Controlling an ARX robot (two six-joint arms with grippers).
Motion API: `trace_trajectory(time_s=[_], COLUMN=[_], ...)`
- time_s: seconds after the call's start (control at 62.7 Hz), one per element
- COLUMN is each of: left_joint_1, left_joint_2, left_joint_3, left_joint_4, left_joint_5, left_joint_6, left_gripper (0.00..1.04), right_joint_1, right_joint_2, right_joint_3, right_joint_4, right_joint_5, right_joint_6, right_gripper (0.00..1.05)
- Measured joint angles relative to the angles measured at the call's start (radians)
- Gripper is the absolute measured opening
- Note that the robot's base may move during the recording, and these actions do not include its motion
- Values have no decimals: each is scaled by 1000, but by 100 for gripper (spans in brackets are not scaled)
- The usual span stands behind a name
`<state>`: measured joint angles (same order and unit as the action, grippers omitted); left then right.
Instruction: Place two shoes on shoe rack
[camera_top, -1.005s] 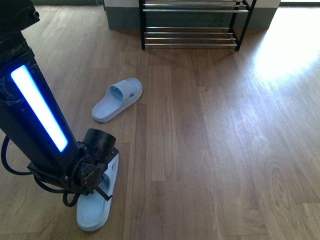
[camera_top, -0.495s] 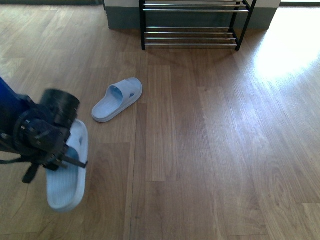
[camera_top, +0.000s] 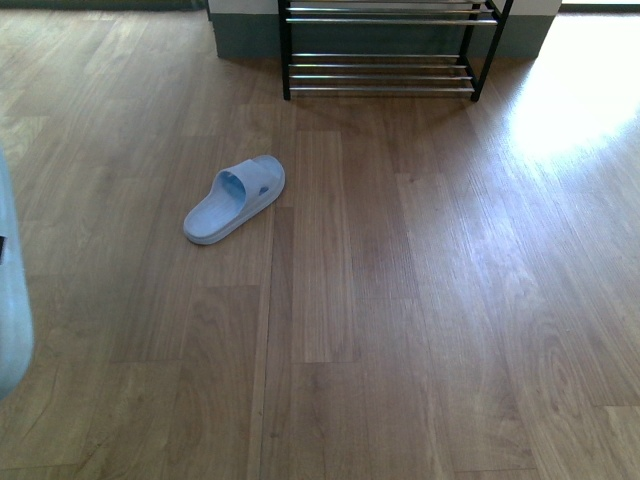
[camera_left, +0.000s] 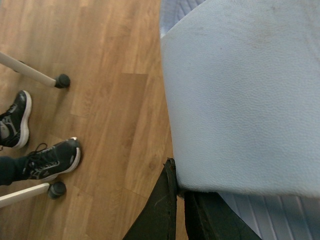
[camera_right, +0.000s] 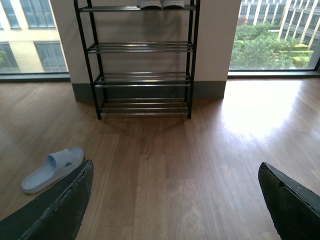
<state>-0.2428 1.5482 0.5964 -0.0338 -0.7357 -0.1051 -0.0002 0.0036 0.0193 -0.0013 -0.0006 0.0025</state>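
Progress: neither shoe is on the shoe rack (camera_top: 380, 70) yet. The first slide sandal (camera_top: 235, 200) lies on the floor (camera_top: 420, 300), well short of the rack. The second slide sandal (camera_left: 240, 95) is clamped in the left end effector (camera_left: 179, 192). The right end effector (camera_right: 175, 200) is spread wide and empty. No legible branding.

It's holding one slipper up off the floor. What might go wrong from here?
The pale blue rubber slide sandal seems pinched only at its edge by the left tool, so it might slip out on the way. A person's black sneakers stand close by; a swing could come near them. The black-framed chrome-rod shoe rack has gaps between rods, where the sandal could settle crooked.
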Motion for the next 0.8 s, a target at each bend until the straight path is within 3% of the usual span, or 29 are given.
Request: trace_trajectory(time_s=[0.144, 0.271, 0.351, 0.798], left_joint_1=[-97, -218, -237, -243], left_joint_2=[-294, -581, -643, -645], left_joint_3=[-87, -136, -146, -151], left_joint_4=[-193, -509, -603, -608], left_joint_5=[-139, -330, -342, -339], left_joint_6=[-80, -290, -385, -477], left_gripper=[2, 2, 2, 2], right_joint_1=[0, 0, 0, 0], right_joint_2=[0, 0, 0, 0], right_joint_3=[0, 0, 0, 0], right_joint_4=[0, 0, 0, 0], right_joint_5=[0, 0, 0, 0], right_joint_6=[0, 0, 0, 0], right_gripper=[96, 96, 96, 96])
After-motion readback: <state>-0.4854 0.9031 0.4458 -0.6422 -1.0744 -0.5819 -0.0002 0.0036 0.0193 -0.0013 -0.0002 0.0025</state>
